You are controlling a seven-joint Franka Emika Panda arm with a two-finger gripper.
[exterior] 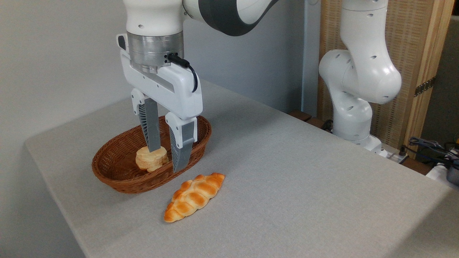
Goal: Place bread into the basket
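Observation:
The bread [195,196], a braided golden-orange loaf with pointed ends, lies on the grey table just in front of and to the right of the basket [143,184]. The basket is a shallow oval of reddish-brown wicker. Inside it rests a pale round bun [148,161]. My gripper [166,160] hangs above the basket with its fingers open. One finger stands in front of the bun's top and the other just right of it. The loaf lies free, a short way below and right of the fingertips.
The table's left edge runs to the left of the basket and its front corner drops off at lower left. The arm's white base [353,114] stands at the table's far right side, with cables [430,147] beyond it. Bare tablecloth spreads right of the loaf.

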